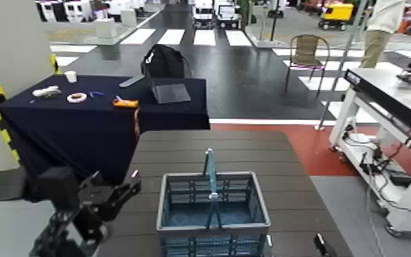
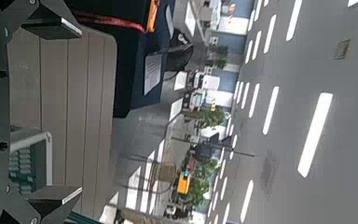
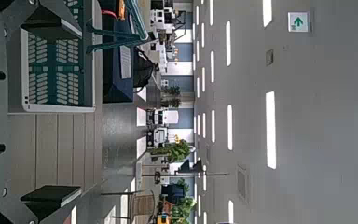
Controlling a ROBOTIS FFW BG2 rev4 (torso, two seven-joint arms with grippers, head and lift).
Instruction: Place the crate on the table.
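Observation:
The blue-grey lattice crate stands on the dark brown slatted table, near its front edge, with its thin handle bar upright. My left gripper hangs open beside the crate's left side, a short gap away and off the table's left edge. In the left wrist view the left gripper is spread wide over the slats, with only the crate's rim and part of its lattice wall in sight. My right gripper is open and holds nothing. The crate lies just left of its fingers.
Behind the table is a navy-draped table with a laptop, a backpack, a tape roll and a cup. A white-framed workbench stands at the right. A chair and a person are far back.

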